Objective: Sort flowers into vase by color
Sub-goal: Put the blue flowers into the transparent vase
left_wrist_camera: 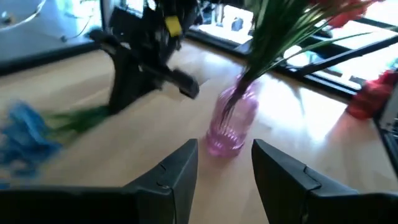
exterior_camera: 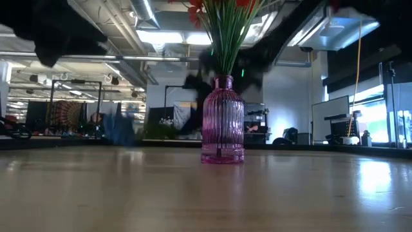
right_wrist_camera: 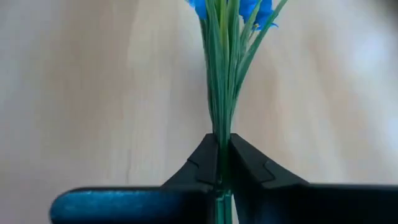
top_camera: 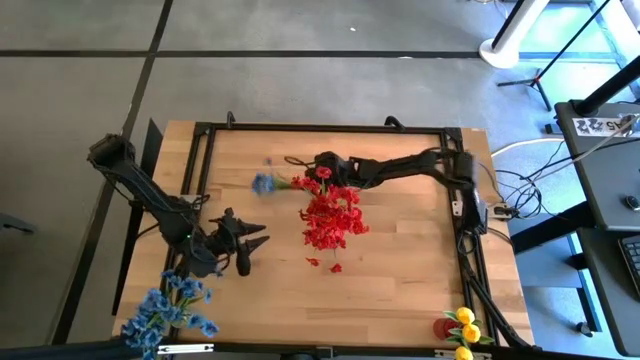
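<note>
A pink ribbed glass vase (exterior_camera: 222, 125) stands mid-table, holding a bunch of red flowers (top_camera: 332, 218) on green stems; it also shows in the left wrist view (left_wrist_camera: 232, 121). My right gripper (top_camera: 297, 183) reaches in from the table's right, just beyond the red bunch, and is shut on a blue sprig (top_camera: 265, 184). My left gripper (top_camera: 250, 250) hovers open at the near left, pointing toward the vase, its fingers (left_wrist_camera: 180, 171) apart and touching nothing. More blue flowers (top_camera: 168, 308) stand at the near left corner, and yellow ones (top_camera: 463, 325) at the near right corner. My right gripper (right_wrist_camera: 222, 165) pinches the blue sprig's bundle of thin green stems (right_wrist_camera: 222, 134) between its two fingers, near the stem end. The stems run on straight ahead of the fingertips, with the blue blossoms (right_wrist_camera: 231, 7) at the far end, toward the table's left. Whether the blossoms touch the table I cannot tell.
Small red blossoms stick out at the front of the red bunch. A small red vessel (top_camera: 443, 327) sits beside the yellow flowers. A black frame (top_camera: 320, 128) runs round the table's edges. Bare wood lies between the centre vase and the near edge.
</note>
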Controlling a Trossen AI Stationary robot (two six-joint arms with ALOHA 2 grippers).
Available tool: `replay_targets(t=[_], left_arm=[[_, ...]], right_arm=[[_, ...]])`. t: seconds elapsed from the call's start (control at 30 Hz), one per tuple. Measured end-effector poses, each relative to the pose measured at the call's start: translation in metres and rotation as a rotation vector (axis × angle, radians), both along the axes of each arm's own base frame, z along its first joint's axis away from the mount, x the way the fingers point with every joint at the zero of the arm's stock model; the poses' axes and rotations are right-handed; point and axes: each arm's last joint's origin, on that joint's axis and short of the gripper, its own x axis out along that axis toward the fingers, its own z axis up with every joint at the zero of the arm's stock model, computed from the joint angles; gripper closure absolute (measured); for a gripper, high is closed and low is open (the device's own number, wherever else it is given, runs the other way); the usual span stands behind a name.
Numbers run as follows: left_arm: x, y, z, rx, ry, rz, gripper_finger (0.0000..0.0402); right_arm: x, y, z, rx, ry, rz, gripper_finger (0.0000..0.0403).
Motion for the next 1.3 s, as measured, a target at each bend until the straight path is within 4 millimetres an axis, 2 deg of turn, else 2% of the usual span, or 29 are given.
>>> replay_targets(t=[0.2, 0.33, 0.43, 0.53, 0.63, 0.77, 0.93, 1.1, 1.3], left_arm=[[-0.012, -0.004, 0.030, 0.100, -0.052, -0.043, 0.0255], [-0.015, 0.002, 0.048, 0.149, -0.087, -0.001, 0.0243], [-0.010, 0.012, 0.053, 0.130, -0.084, -0.012, 0.0222], [0.000, 0.021, 0.055, 0.141, -0.065, -0.029, 0.0201], [0.009, 0.032, 0.059, 0.169, -0.069, -0.018, 0.0188], [0.016, 0.040, 0.070, 0.225, -0.116, -0.037, 0.0185], [0.018, 0.041, 0.091, 0.355, -0.224, -0.048, 0.0188], [0.014, 0.043, 0.111, 0.451, -0.361, -0.120, 0.0188], [0.021, 0.061, 0.120, 0.482, -0.461, -0.108, 0.0189]], right_arm=[[-0.011, 0.021, 0.080, -0.114, -0.177, -0.078, 0.0388], [-0.023, 0.037, 0.137, -0.106, -0.395, -0.089, 0.0388], [-0.027, 0.048, 0.163, -0.100, -0.546, -0.068, 0.0384], [-0.028, 0.054, 0.177, -0.098, -0.657, -0.038, 0.0386], [-0.028, 0.057, 0.183, -0.093, -0.707, -0.010, 0.0388], [-0.029, 0.057, 0.186, -0.096, -0.746, -0.013, 0.0387], [-0.032, 0.059, 0.205, -0.082, -0.943, 0.052, 0.0387], [-0.035, 0.076, 0.216, -0.048, -1.070, 0.164, 0.0388], [-0.037, 0.100, 0.222, -0.028, -1.138, 0.232, 0.0388]])
